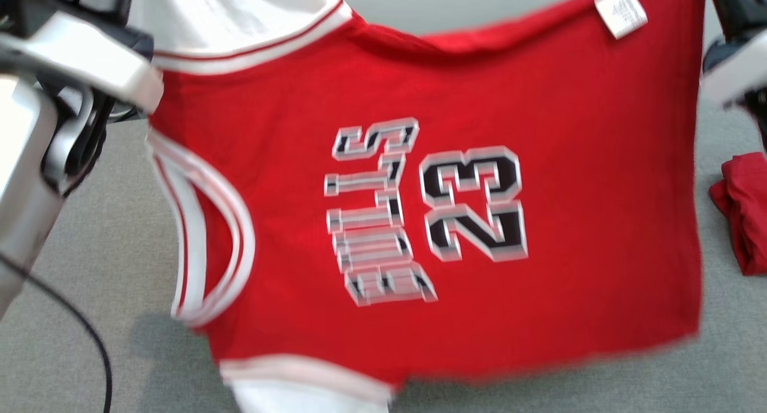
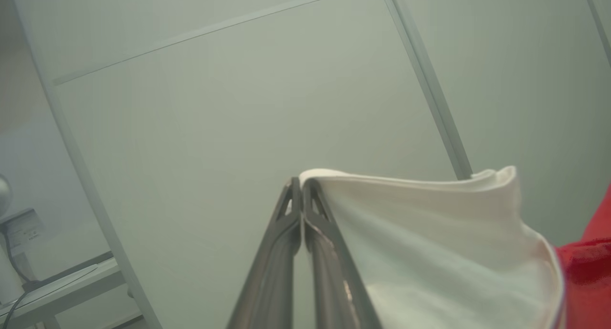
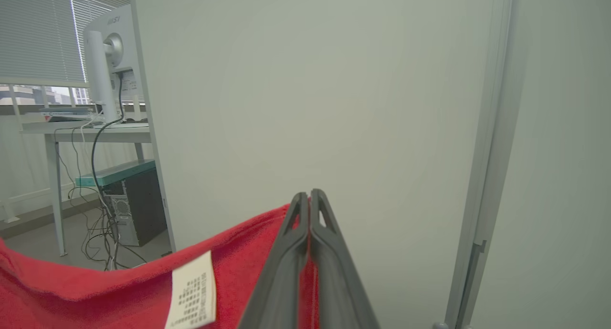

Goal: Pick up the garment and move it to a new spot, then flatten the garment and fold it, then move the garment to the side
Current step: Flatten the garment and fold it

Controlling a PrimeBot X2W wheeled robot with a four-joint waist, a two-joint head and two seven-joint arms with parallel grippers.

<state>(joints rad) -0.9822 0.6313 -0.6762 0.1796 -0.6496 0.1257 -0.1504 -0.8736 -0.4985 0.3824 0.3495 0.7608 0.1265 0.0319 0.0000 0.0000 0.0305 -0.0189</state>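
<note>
**Item:** garment [image 1: 419, 221], a red jersey with white trim and white panels, printed with the number 23 and blurred lettering.

**Position:** hanging in the air above the grey counter [image 1: 90, 269], spread wide across the head view with the print turned sideways. Its top edge sags between two holds.

**Left fingers** [image 2: 279, 252]: clenched together, with a white edge of the garment pinched between them near the tips. The cloth falls away to the right in the left wrist view.

**Right fingers** [image 3: 286, 271]: clenched on the red edge, with cloth caught between them. The white label [image 3: 193, 291] hangs just beside them.

**Also present:** crumpled red cloth [image 1: 743, 209] on the counter at the robot's right, apart from the garment.
</note>
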